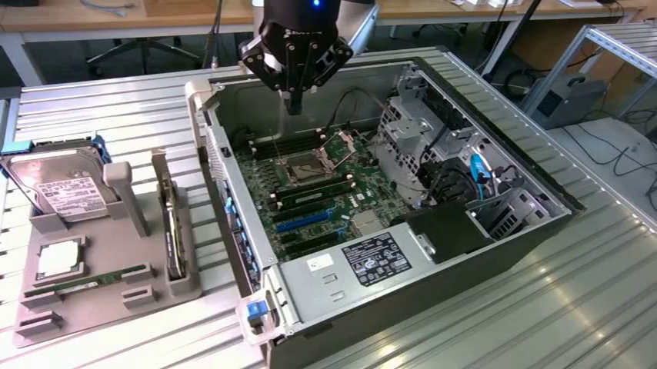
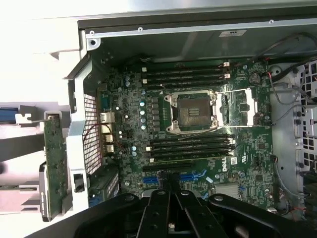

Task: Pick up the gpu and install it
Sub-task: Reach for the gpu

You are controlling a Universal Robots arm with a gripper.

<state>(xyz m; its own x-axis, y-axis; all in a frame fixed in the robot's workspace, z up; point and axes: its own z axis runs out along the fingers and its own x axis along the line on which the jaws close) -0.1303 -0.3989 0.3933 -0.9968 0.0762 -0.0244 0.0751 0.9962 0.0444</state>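
Observation:
The gpu [image 1: 175, 231] stands on its edge in a slot of the grey holder [image 1: 103, 307], on the exterior view's left, outside the open computer case [image 1: 493, 254]. In the wrist view the gpu [image 2: 54, 163] shows as a narrow green board beyond the case's rear wall. My gripper [image 1: 295, 104] hangs above the back part of the case, over the motherboard [image 1: 318, 192], well apart from the gpu. Its fingers are shut together with nothing between them. The wrist view looks straight down past my gripper [image 2: 171, 186] onto the motherboard [image 2: 198, 148] with its bare CPU socket [image 2: 193, 111] and long black card slot [image 2: 166, 167].
The holder also carries a silver hard drive [image 1: 67, 192], a square chip [image 1: 58, 257] and a narrow green memory stick [image 1: 88, 283]. Drive cages and cables [image 1: 441, 161] crowd the case's side on the exterior view's right. All rests on a slatted metal table [image 1: 575, 307].

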